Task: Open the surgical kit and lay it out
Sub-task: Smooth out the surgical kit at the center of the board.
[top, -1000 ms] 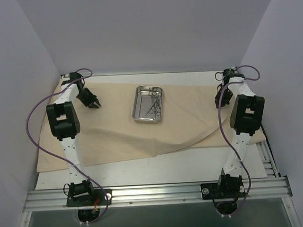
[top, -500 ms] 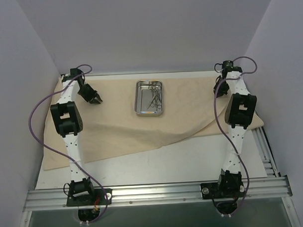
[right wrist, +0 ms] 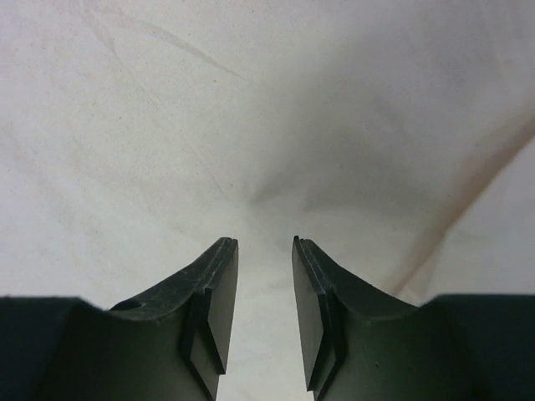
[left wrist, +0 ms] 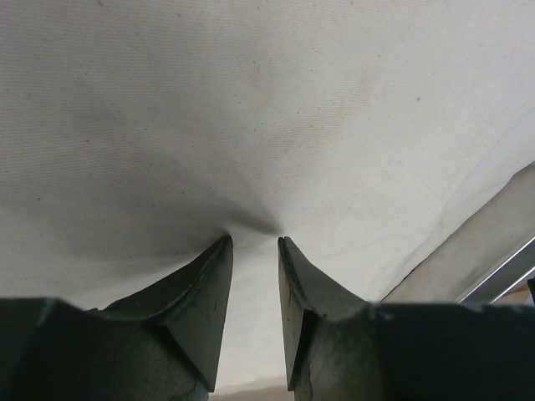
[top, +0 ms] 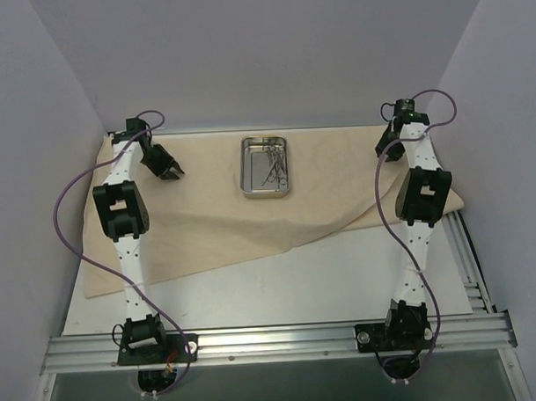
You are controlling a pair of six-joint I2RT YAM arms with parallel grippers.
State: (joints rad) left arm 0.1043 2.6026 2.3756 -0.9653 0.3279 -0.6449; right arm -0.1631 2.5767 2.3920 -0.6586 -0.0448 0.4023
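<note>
The beige cloth wrap (top: 216,229) lies spread across the far half of the table, its front edge slanting and rumpled. The steel tray (top: 246,170) sits on it at the back centre, with thin metal instruments (top: 274,168) inside. My left gripper (top: 172,171) is at the cloth's far left. In the left wrist view (left wrist: 255,241) its jaws are part open over a pucker of cloth (left wrist: 251,100). My right gripper (top: 385,149) is at the cloth's far right, partly hidden under the arm. In the right wrist view (right wrist: 264,242) its jaws are open above the cloth (right wrist: 209,109).
Bare white tabletop (top: 280,288) lies in front of the cloth. A metal rail (top: 273,341) carries both arm bases at the near edge. Walls close in on the left, back and right. A rail (top: 468,255) runs along the right side.
Both arms have reached further toward the back wall, dragging the cloth with them. The tray and the cloth's front edge have moved away from the bases.
</note>
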